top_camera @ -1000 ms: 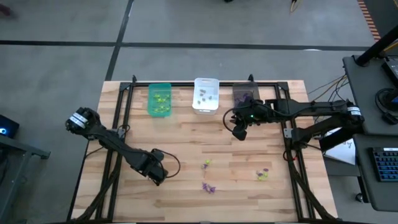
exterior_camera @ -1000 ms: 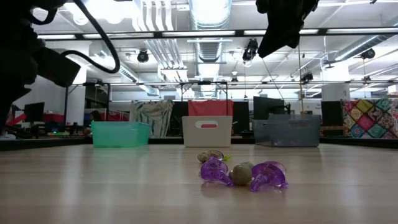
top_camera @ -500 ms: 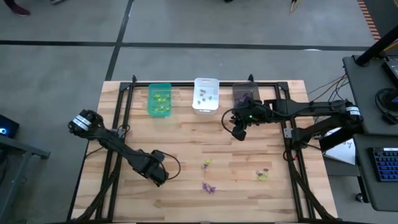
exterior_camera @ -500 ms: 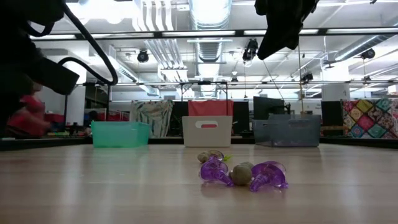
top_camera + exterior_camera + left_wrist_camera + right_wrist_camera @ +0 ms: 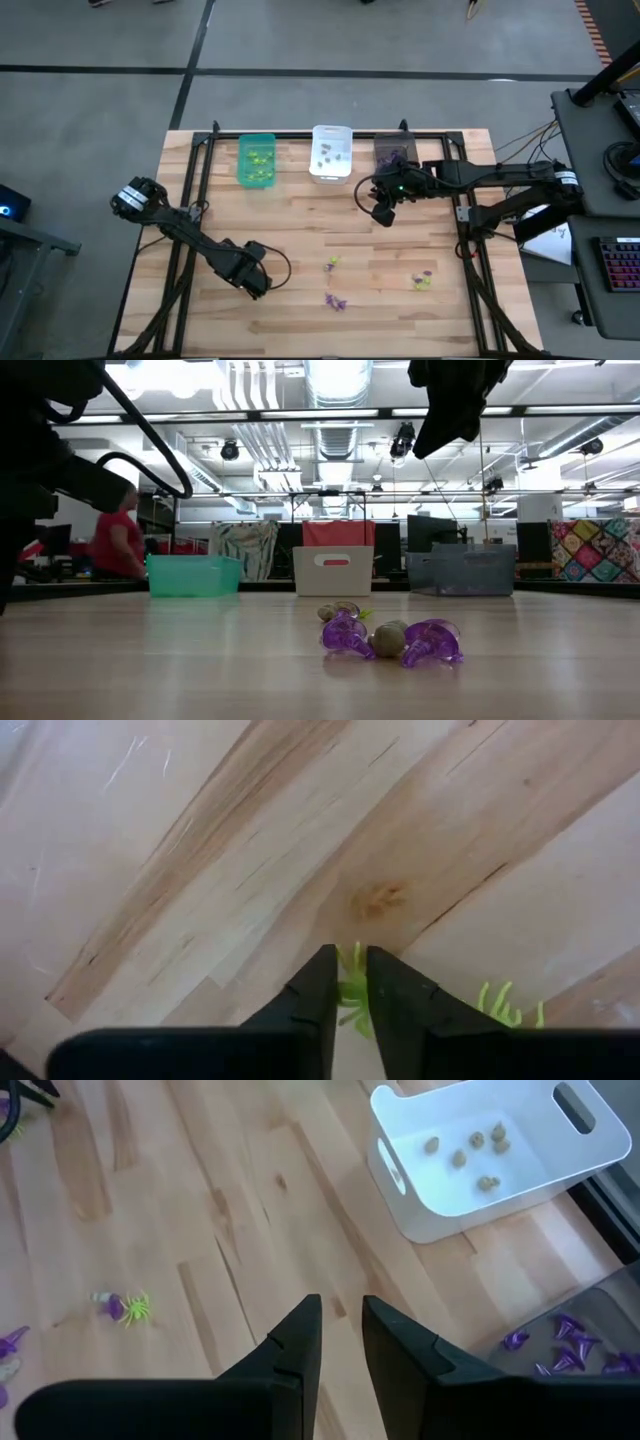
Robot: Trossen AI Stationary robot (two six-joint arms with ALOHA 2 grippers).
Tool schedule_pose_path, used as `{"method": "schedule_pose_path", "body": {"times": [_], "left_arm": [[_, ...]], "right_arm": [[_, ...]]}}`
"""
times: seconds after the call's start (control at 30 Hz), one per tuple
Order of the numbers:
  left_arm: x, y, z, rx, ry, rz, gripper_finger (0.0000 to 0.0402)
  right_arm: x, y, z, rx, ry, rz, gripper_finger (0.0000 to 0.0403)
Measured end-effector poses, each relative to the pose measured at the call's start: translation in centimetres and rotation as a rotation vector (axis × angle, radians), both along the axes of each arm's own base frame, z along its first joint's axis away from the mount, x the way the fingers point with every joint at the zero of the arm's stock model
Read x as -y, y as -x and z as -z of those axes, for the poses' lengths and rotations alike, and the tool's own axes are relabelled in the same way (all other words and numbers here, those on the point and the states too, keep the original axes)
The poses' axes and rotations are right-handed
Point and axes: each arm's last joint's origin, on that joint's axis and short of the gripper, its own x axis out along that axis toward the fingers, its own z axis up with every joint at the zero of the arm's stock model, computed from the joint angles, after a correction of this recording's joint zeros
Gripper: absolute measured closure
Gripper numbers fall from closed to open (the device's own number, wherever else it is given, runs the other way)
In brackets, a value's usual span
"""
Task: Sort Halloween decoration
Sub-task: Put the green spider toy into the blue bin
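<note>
Left jaws pinch yellow-green spider (image 5: 351, 992) on table (image 5: 200, 870).

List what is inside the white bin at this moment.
The white bin holds about five small greyish-tan trinkets scattered on its floor, seen from the right wrist view. No purple or yellow-green pieces show in it. The near wall hides a strip of the floor.

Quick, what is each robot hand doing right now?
Left hand: closed on a yellow-green spider, down at the table.
Right hand: empty, fingers close together with a small gap, up in the air near the white bin.
</note>
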Motion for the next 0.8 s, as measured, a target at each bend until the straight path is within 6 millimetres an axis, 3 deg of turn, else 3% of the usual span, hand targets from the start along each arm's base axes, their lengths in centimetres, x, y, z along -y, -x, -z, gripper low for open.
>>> {"method": "schedule_pose_path", "body": {"times": [0.17,0.43,0.8], "left_arm": [[0.0,0.0,0.0,0.002,-0.005,0.007,0.0398],[0.1,-0.2,-0.6,0.006,-0.015,0.035,0.0401],[-0.7,-1.4,-5.0,0.153,-0.116,0.116,0.0402]], "right_arm": [[0.0,0.0,0.1,-0.004,0.000,0.000,0.0335],[0.0,0.0,0.1,-0.004,0.000,0.000,0.0335],[0.0,0.0,0.1,-0.005,0.000,-0.001,0.0335]]}}
